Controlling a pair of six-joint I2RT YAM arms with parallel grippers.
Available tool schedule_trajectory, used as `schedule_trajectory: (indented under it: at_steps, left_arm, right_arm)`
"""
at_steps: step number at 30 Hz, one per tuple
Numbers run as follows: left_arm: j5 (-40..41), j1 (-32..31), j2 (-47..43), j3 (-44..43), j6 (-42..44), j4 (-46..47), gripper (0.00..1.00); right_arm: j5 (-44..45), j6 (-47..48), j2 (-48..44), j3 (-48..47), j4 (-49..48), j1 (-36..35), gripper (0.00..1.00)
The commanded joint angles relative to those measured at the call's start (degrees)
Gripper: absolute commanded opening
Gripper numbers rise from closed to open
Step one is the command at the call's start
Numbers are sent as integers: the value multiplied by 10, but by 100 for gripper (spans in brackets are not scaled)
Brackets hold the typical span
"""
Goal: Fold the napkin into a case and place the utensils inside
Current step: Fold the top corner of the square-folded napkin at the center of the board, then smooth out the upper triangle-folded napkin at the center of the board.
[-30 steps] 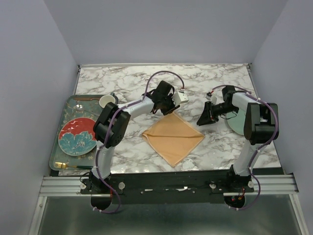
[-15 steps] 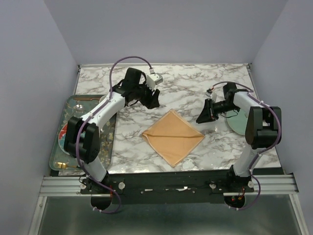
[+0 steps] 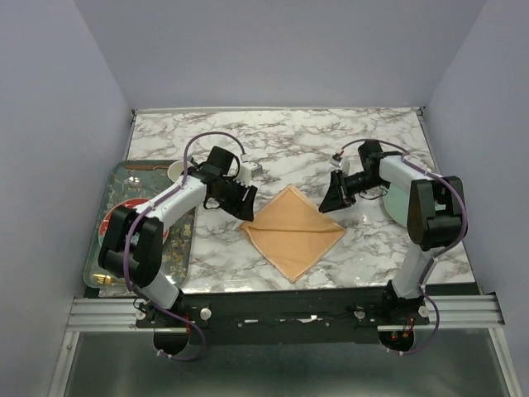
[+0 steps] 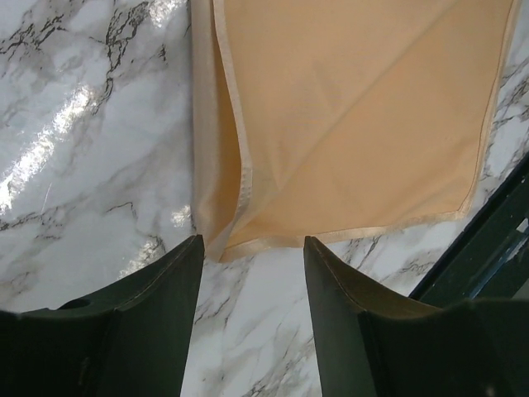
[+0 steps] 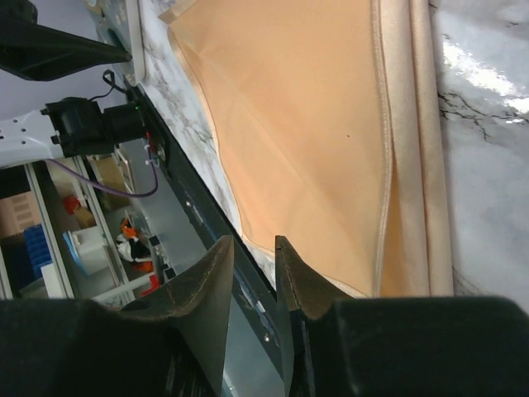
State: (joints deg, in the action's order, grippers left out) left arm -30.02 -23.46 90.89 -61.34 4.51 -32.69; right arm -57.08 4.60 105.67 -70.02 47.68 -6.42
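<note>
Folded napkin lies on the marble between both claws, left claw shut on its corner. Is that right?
No. The left claw is open, not shut: the left wrist view shows its fingers apart, the napkin corner lying free ahead of them. The rest holds.

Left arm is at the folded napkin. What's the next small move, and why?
Probably lower the left gripper straight down and close it on the left corner of the napkin. Its jaws stand open, the layered corner sits in the gap between them in the wrist view, and nothing is gripped yet. The right gripper holds nothing either.
</note>
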Motion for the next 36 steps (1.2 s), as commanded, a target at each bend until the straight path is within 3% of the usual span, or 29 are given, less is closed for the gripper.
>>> schedule_trajectory:
  at_steps: [1,16,22,26,28,36]
  left_arm:
    - [26,3,9,11,19,-25,57]
    - [24,14,70,2,37,-26,20]
    - [27,21,83,8,66,-47,11]
    - [29,21,89,8,75,-48,11]
    - [30,21,92,6,78,-51,23]
    - [9,44,58,-10,64,-57,45]
  right_arm:
    - [33,-18,35,5,-29,-9,34]
    - [126,-12,75,1,-30,-19,34]
    - [154,-13,88,-3,-28,-20,34]
    - [169,-13,89,-5,-25,-23,34]
    - [173,-11,89,-4,-24,-23,34]
    - [152,1,54,-20,-1,-23,34]
